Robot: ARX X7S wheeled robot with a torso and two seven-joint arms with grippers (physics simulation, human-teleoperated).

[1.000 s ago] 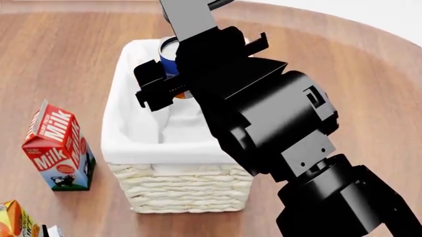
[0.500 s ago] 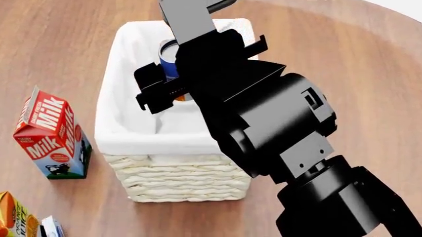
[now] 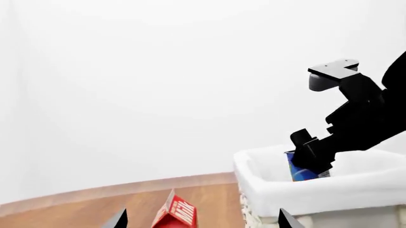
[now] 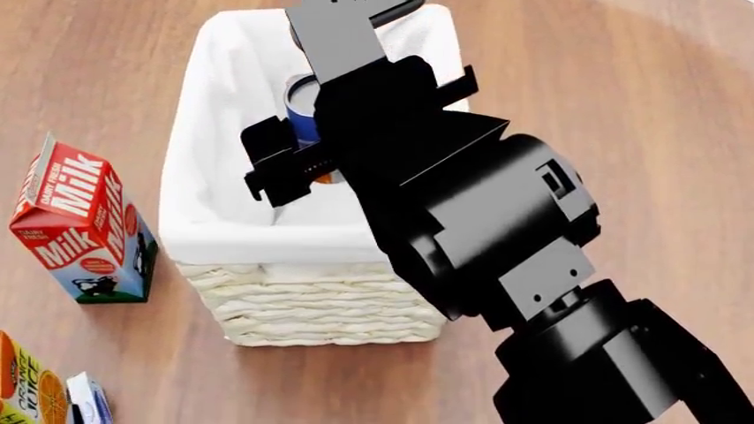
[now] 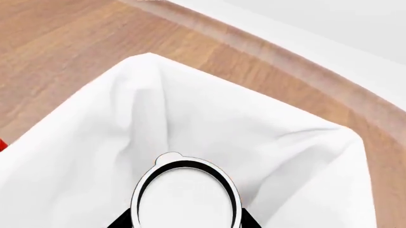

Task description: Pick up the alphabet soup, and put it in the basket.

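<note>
The alphabet soup (image 4: 302, 113), a blue-labelled can with a pale top, is held over the inside of the basket (image 4: 194, 190), a cream wicker box with white lining. My right gripper (image 4: 316, 132) is shut on the can, with black fingers on both sides. The right wrist view shows the can's pale top (image 5: 185, 199) between the fingers (image 5: 120, 222), with the white lining (image 5: 159, 95) beneath. In the left wrist view the can (image 3: 301, 172) sits partly behind the basket's (image 3: 330, 190) near rim. My left gripper (image 3: 201, 221) is open and holds nothing.
A red milk carton (image 4: 77, 231) stands on the wooden table left of the basket and also shows past the left gripper as the milk carton (image 3: 176, 213). An orange juice carton (image 4: 26, 389) sits at the front left. My right arm (image 4: 507, 247) covers the basket's right side.
The basket and milk carton have slid up in the head view while the arm kept its place. The held can now sits nearer the basket's middle than its far end.
</note>
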